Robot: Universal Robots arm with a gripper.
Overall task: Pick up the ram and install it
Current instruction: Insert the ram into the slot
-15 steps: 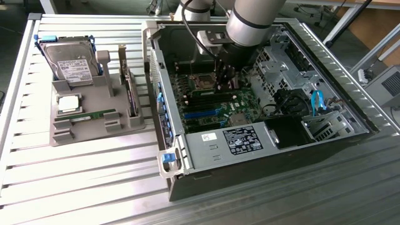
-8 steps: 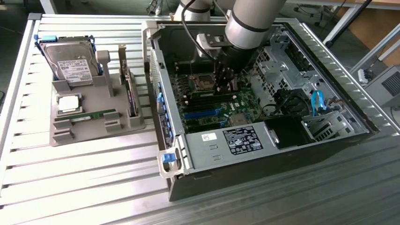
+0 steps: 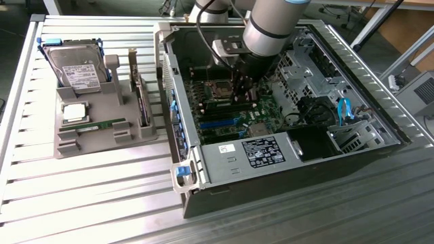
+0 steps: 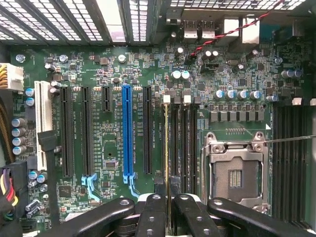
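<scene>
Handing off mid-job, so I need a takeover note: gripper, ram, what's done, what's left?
Gripper: shut on the ram, held edge-on inside the open PC case.
Ram: lined up with the memory slots beside the empty CPU socket; whether it is seated cannot be told.
Done: ram picked up and brought over the motherboard.
Left: seating not confirmed; gripper not released.
Also: another green stick lies on the grey tray outside the case.
</scene>
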